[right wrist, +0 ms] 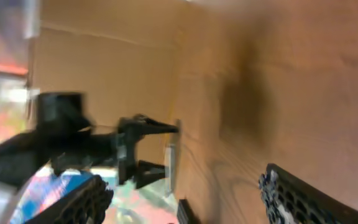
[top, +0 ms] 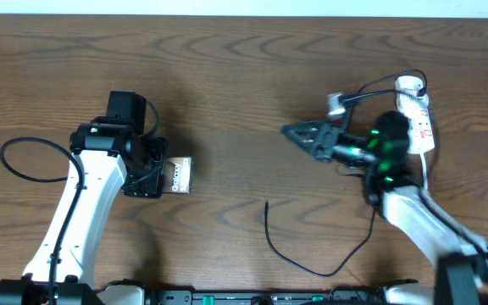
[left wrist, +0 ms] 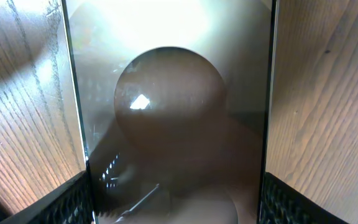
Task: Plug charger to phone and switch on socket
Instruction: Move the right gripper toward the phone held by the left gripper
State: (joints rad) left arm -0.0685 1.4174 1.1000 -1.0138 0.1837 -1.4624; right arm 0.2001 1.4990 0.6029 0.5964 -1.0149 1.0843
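Observation:
The phone (top: 180,175) is held above the wooden table, left of centre, with white lettering on its brown face. My left gripper (top: 161,176) is shut on its edges. In the left wrist view the glossy phone (left wrist: 173,93) fills the space between both fingers (left wrist: 176,205). My right gripper (top: 299,135) is open and empty above the table, right of centre, pointing left; the right wrist view is blurred and shows nothing between the fingers (right wrist: 185,199). The charger cable (top: 312,271) loops along the front, and its free tip (top: 267,203) lies loose. The white socket strip (top: 417,114) lies at the far right.
The right arm (top: 413,212) crosses over the cable and stands beside the strip. A black cable (top: 24,165) from the left arm loops at the left edge. In the right wrist view a dark stand or arm (right wrist: 73,143) appears past the table edge.

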